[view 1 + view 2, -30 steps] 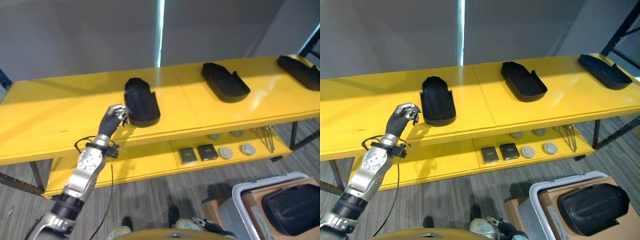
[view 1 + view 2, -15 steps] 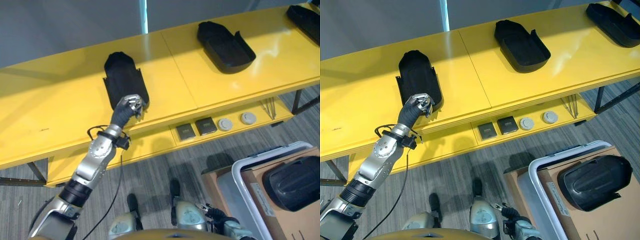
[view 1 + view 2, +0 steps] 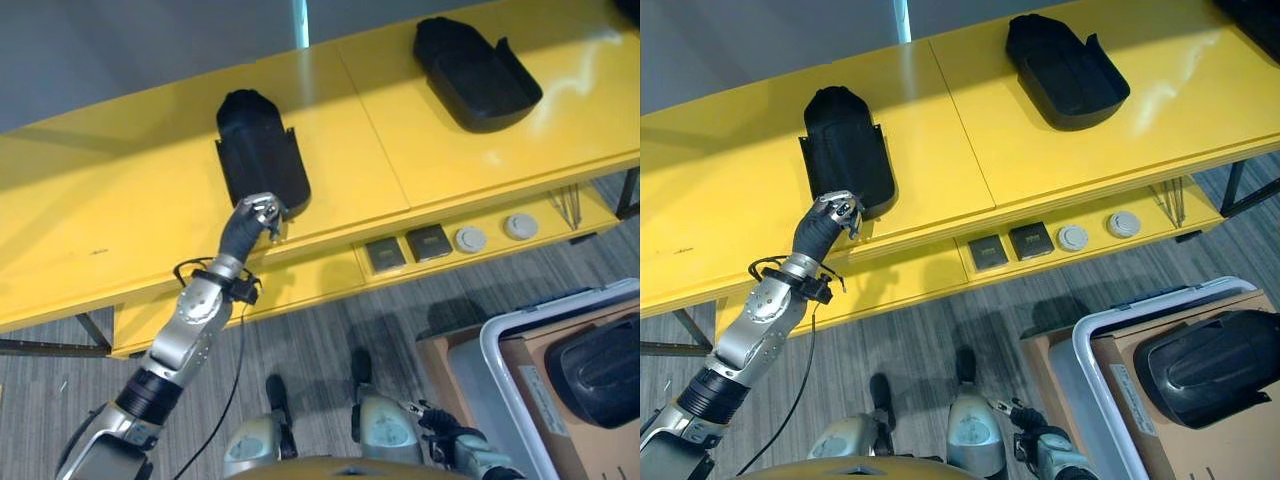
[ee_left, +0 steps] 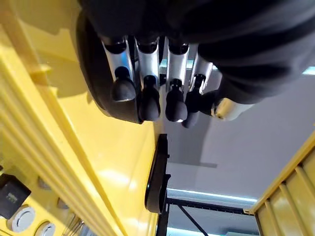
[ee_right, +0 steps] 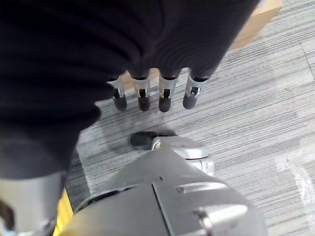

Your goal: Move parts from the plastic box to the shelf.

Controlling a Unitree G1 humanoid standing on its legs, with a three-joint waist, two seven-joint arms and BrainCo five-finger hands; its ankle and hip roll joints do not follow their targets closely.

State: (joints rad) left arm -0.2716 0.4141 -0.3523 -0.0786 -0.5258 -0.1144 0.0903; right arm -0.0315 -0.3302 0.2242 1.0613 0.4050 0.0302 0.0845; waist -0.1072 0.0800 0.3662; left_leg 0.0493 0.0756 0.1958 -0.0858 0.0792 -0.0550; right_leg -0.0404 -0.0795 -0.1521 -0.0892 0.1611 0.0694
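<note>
My left hand (image 3: 256,215) is raised at the front edge of the yellow shelf (image 3: 120,220), just below the near end of the black part (image 3: 260,165) lying there. Its fingers (image 4: 147,93) are curled in and hold nothing; whether they touch the part I cannot tell. A second black part (image 3: 475,72) lies further to my right on the same shelf, well apart from the first. On the floor at my lower right stands the plastic box (image 3: 1095,400), with another black part (image 3: 1215,365) resting in it. My right hand (image 5: 152,93) hangs over the grey floor (image 5: 256,123), fingers straight and holding nothing.
</note>
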